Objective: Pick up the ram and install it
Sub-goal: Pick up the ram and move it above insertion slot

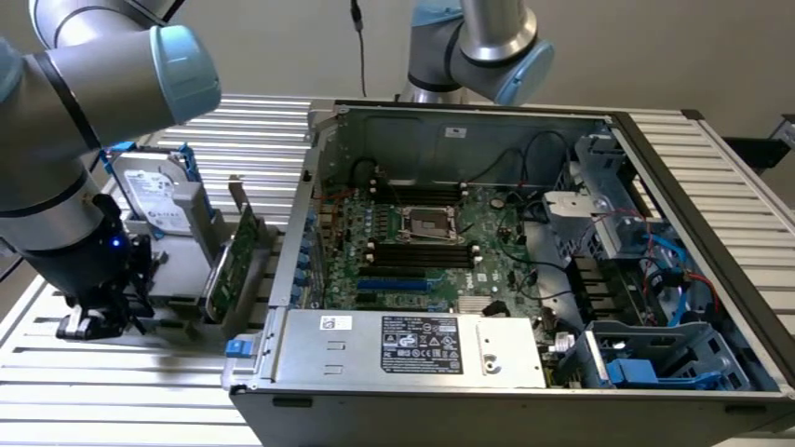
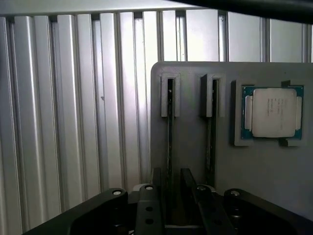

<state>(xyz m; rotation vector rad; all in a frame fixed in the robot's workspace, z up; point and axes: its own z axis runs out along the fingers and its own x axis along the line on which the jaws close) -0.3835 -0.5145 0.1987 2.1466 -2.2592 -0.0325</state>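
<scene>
The ram (image 2: pixel 169 132) stands on edge in one slot of a grey holder (image 2: pixel 254 181), with a second stick (image 2: pixel 210 137) in the neighbouring slot and a square processor chip (image 2: pixel 274 112) in a pocket beyond that. The gripper (image 2: pixel 171 174) hangs over the near end of the first stick, released, its two black fingers (image 2: pixel 155 188) standing apart on either side of the board and apparently not touching it. For a clean grasp, the stick should sit centred in the gap and the fingers square to its flat faces, clear of the neighbouring stick. The ram is seen edge-on, so its chips cannot be made out, and its near end is hidden behind the fingers. In the exterior view the gripper (image 1: pixel 93 321) sits low over the ribbed table (image 1: pixel 125 391), beside the open computer case (image 1: pixel 695 233); whether the case's memory slots (image 1: pixel 423 251) are free is hard to tell.
</scene>
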